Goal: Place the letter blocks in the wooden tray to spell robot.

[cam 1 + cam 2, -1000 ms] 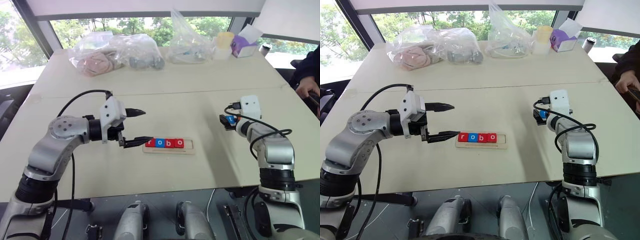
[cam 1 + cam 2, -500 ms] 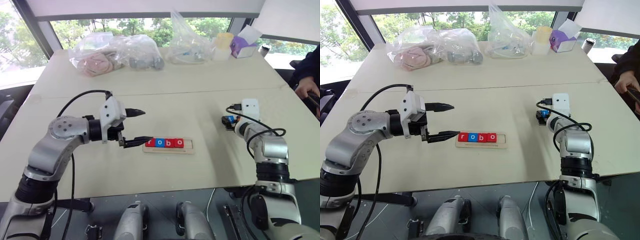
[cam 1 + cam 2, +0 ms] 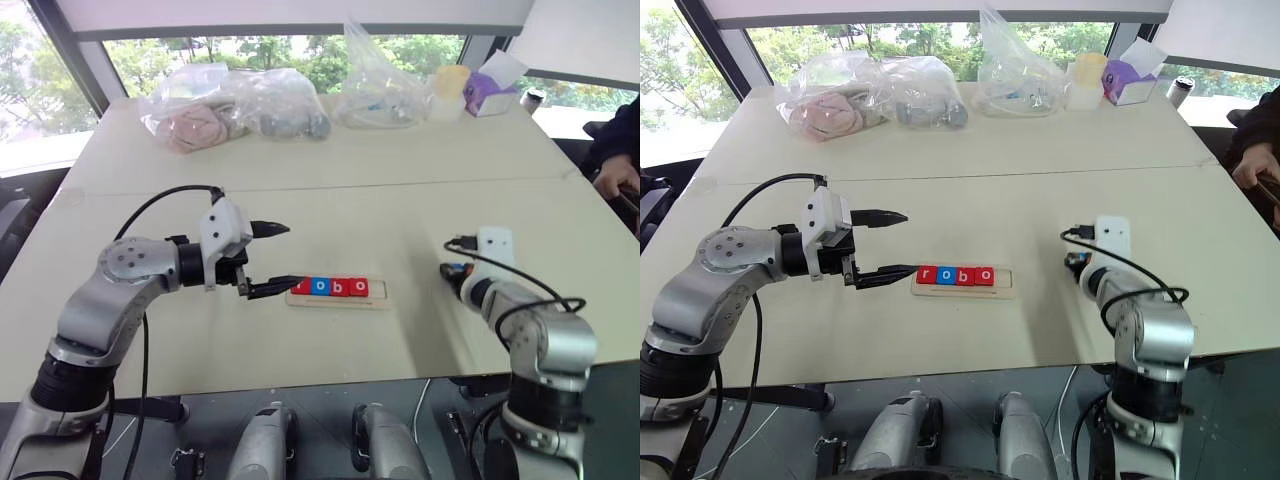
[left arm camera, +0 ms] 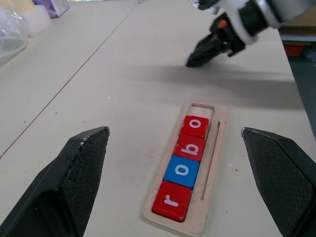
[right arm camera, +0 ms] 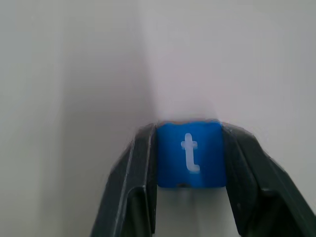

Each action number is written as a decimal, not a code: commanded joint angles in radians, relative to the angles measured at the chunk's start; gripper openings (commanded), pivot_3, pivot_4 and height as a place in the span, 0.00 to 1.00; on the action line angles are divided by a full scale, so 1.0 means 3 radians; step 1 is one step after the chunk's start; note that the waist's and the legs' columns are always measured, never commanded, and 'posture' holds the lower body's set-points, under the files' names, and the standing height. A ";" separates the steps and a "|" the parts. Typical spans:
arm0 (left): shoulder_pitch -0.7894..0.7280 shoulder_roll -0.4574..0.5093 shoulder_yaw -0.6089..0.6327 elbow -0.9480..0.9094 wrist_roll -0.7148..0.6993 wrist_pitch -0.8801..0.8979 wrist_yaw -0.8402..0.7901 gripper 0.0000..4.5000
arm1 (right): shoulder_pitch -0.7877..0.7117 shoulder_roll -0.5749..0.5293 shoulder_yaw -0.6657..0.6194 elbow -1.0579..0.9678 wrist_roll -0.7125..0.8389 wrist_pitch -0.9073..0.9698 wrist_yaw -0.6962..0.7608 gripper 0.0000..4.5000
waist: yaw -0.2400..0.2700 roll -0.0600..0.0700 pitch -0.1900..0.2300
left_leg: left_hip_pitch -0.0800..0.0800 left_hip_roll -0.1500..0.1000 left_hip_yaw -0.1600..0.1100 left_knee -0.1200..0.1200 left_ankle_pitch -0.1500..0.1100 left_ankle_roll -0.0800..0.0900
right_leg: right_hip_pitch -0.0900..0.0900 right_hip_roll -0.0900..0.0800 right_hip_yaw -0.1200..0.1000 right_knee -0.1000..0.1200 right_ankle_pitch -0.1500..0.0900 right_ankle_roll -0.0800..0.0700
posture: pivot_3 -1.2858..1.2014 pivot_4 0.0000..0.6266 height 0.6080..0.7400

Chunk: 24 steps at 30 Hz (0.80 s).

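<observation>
While tray reads "robo", right gripper (closed) pinches "t" block.

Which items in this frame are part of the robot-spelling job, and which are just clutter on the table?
Job:
- wooden tray holding r, o, b, o blocks, last slot empty
- blue t block, clamped in the right gripper
- left gripper, open beside the tray

Lying about:
- plastic bags at the far edge
- yellow cup
- purple box
</observation>
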 commanded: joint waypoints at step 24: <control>-0.0122 -0.0049 -0.0053 0.0014 0.0017 -0.0101 -0.0036 1.00 | 0.0185 -0.1482 0.0370 -0.0044 0.0531 -0.1076 0.1844 0.99 | -0.0009 0.0000 0.0002 | -0.0013 -0.0002 0.0003 -0.0002 -0.0001 0.0000 | -0.0012 -0.0002 -0.0002 -0.0010 0.0000 0.0000 | 0.52 0.24 0.89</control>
